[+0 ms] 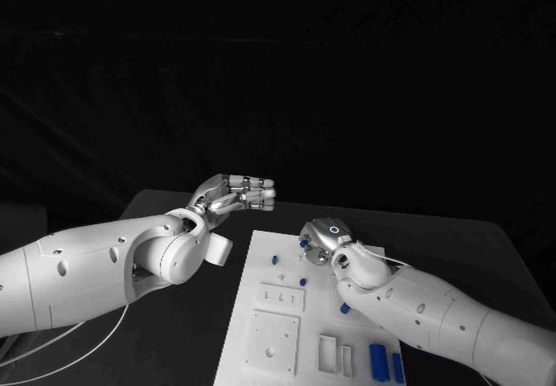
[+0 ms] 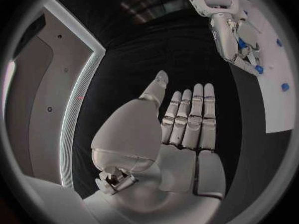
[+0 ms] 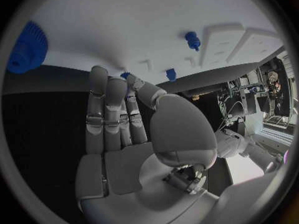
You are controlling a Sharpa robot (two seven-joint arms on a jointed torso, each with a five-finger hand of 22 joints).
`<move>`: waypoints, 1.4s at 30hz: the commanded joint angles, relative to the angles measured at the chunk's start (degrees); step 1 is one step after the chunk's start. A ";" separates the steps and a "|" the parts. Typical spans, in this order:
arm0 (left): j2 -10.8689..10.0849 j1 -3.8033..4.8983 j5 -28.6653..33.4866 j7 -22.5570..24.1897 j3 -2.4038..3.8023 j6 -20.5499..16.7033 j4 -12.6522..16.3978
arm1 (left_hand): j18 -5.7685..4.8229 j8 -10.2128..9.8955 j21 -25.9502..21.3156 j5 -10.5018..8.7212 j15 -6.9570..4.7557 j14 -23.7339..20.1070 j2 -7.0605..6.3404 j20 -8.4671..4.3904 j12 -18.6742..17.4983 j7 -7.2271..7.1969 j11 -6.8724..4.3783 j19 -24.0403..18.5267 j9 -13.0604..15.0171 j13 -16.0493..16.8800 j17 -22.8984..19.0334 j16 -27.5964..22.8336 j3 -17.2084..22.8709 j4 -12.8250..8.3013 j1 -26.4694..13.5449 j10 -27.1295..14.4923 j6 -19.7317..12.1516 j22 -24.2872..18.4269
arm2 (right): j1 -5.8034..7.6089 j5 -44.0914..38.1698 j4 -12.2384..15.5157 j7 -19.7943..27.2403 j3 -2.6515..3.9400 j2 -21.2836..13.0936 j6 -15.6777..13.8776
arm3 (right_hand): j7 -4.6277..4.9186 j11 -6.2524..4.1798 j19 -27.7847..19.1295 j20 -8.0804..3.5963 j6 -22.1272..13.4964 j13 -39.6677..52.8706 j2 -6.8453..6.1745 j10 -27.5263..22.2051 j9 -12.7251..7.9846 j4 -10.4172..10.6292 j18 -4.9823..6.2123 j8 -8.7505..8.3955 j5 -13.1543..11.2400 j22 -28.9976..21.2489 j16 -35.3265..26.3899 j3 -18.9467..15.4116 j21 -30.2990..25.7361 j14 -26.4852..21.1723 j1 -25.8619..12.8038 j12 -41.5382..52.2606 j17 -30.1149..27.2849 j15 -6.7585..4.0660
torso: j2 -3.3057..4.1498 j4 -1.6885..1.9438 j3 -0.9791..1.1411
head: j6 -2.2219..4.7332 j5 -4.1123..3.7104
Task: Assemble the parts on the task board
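The white task board (image 1: 261,322) lies in the middle of the black table. My right hand (image 1: 325,240) hovers over the board's far end. Its thumb and a fingertip pinch a small blue part (image 3: 126,76), seen too in the head view as the blue part (image 1: 304,241). From the left wrist view my right hand (image 2: 233,40) reaches down to the board (image 2: 274,104). My left hand (image 1: 238,195) is raised off the table to the left of the board. The left hand (image 2: 187,119) holds nothing, its fingers straight and side by side.
Small blue pegs (image 1: 275,260) (image 1: 304,281) (image 1: 345,307) stand along the board. Two blue cylinders (image 1: 378,359) lie at its near right corner beside white slotted blocks (image 1: 333,354). A blue gear (image 3: 28,47) and a blue peg (image 3: 193,39) sit on the board nearer to me than my right fingers.
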 commanded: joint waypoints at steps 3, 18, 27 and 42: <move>0.09 0.11 -0.30 0.35 0.06 0.56 0.07 | 1.01 -0.31 -0.18 -0.25 -0.05 0.13 -0.24 -0.05 -0.01 -0.10 0.03 0.31 -0.07 0.04 -0.06 -0.21 0.04 0.43 -0.13 -0.43 -0.14 0.08 | 0.03 0.45 0.25 0.71 0.02 -0.09 1.06 | 0.02 -0.13 0.43 -0.02 -0.34 -0.09 -0.31 -0.42 -0.01 -0.01 0.55 0.23 0.17 0.11 -0.29 -0.38 -0.39 -0.02 -0.12 -0.26 -0.07 0.50 | 0.02 -0.02 0.01 | -0.10 0.11; 0.24 0.11 -0.30 0.35 0.06 0.60 -0.18 | 1.03 -0.32 -0.38 -0.23 -0.04 0.11 -0.35 -0.03 0.00 -0.06 0.07 0.42 -0.08 0.05 -0.06 -0.20 0.12 0.57 -0.04 -0.57 -0.41 0.09 | 0.04 0.50 0.18 0.37 0.02 0.00 0.66 | 0.10 0.00 0.63 0.02 -0.71 -0.10 -0.56 -0.86 -0.04 -0.14 0.53 0.17 0.16 0.35 -0.34 -0.60 -0.95 -0.05 -0.20 -0.27 -0.16 0.57 | 0.09 0.06 -0.02 | -0.07 0.10; 0.27 0.11 -0.30 0.34 0.06 0.57 -0.30 | 1.03 -0.32 -0.38 -0.23 -0.04 0.11 -0.35 -0.03 0.00 -0.06 0.07 0.42 -0.08 0.05 -0.06 -0.20 0.12 0.57 -0.04 -0.57 -0.41 0.09 | 0.06 0.78 0.13 0.37 0.02 0.01 0.58 | 0.35 0.39 0.90 0.29 -1.91 -0.10 -1.64 -2.20 -0.04 0.11 0.76 0.21 1.30 0.46 -0.42 -0.84 -1.59 -0.02 -0.81 -0.26 -0.30 0.83 | 0.12 0.01 -0.03 | -0.04 0.11; 0.27 0.11 -0.30 0.33 0.06 0.57 -0.35 | 1.04 -0.33 -0.46 -0.25 -0.03 0.10 -0.38 -0.03 0.00 -0.03 0.09 0.46 -0.09 0.05 -0.06 -0.20 0.14 0.70 -0.09 -0.66 -0.63 0.09 | 0.11 1.12 0.11 0.41 0.02 -0.05 0.71 | 0.48 0.68 1.46 0.47 -2.63 -0.13 -2.39 -3.30 -0.06 0.66 0.96 0.20 2.69 0.27 -0.56 -2.05 -2.94 -0.05 -1.06 -0.26 -0.58 0.97 | 0.13 0.04 -0.02 | -0.09 0.06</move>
